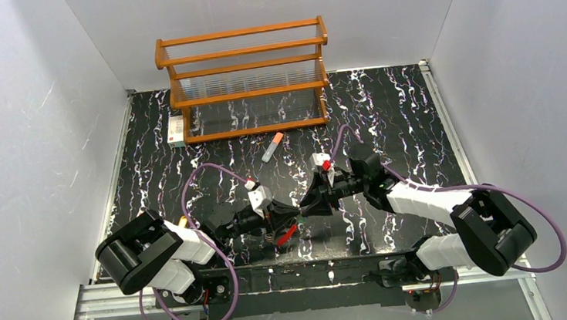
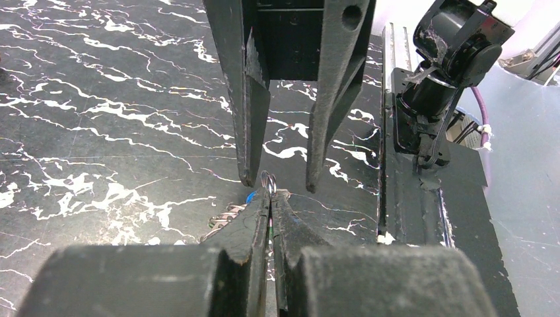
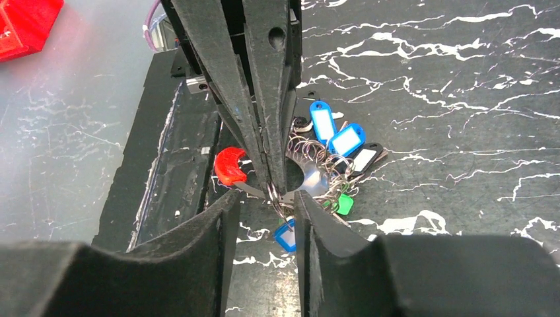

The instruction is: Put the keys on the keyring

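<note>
My left gripper (image 2: 271,195) is shut on the keyring, and a thin wire loop (image 2: 267,179) sticks out past its tips. In the right wrist view the keyring (image 3: 307,181) is a silver band with a thick red section (image 3: 230,165), low over the table. Several keys hang bunched on it: blue heads (image 3: 321,122) (image 3: 348,140), a green one (image 3: 343,203), and a blue one (image 3: 286,236) dangling below. My right gripper (image 3: 267,198) is open and faces the left one head-on. Its fingers (image 2: 247,132) stand either side of the left tips. From above, both grippers (image 1: 300,211) meet near the front edge.
A wooden rack (image 1: 246,78) stands at the back. In front of it lies a grey stick with an orange cap (image 1: 272,147), and to its left a small white box (image 1: 175,128). A metal rail (image 1: 298,271) runs along the near table edge. A red block (image 3: 26,23) lies off the table.
</note>
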